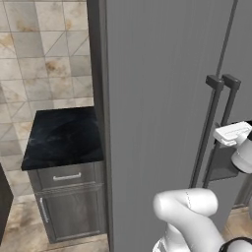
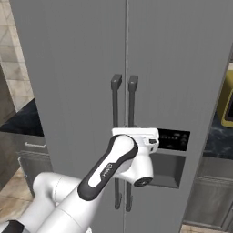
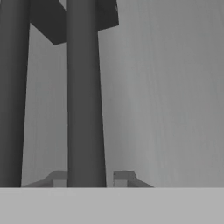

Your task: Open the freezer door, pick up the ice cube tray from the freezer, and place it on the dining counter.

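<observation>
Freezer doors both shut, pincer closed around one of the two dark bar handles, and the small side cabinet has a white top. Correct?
One slip: the side cabinet has a black top, not white; the left base view shows it. The rest holds: the freezer door is shut, and in the hand view the pincer is closed around the handle.

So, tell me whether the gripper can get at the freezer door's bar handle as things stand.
Probably yes: the gripper sits at the bar handle, a fingertip close on each side, apparently clamped on it, with nothing in between.
</observation>
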You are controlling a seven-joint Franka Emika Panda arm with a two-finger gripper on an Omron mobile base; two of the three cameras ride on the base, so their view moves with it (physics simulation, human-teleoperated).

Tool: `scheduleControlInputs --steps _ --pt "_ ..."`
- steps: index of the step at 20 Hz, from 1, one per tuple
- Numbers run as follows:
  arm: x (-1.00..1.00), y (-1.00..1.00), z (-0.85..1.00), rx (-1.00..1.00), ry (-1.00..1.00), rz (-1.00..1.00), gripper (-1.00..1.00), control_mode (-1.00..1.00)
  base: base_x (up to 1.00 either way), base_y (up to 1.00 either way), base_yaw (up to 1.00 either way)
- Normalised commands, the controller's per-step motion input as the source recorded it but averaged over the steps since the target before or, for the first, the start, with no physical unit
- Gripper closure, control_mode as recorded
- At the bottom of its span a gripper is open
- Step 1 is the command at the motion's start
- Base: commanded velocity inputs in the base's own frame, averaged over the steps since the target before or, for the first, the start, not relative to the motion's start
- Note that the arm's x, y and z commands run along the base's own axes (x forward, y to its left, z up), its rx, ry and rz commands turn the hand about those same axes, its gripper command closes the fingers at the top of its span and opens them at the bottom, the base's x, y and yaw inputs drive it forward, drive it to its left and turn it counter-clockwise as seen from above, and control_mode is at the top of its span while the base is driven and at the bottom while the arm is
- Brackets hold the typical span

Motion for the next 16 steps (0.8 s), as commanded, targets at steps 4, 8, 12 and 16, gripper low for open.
scheduleControlInputs --steps 4,8,12,16 --pt "-0.29 -0.19 0.1 0.0 0.0 0.0 1.0 -1.0 0.0 0.0 0.0" --pt "-0.34 -0.33 0.17 0.0 0.0 -0.02 1.0 -1.0 0.0 0.0 0.0" --pt "-0.37 -0.44 0.16 0.0 0.0 -0.03 1.0 -1.0 0.0 0.0 0.0" --pt "-0.37 -0.49 0.17 0.0 0.0 -0.04 1.0 -1.0 0.0 0.0 0.0"
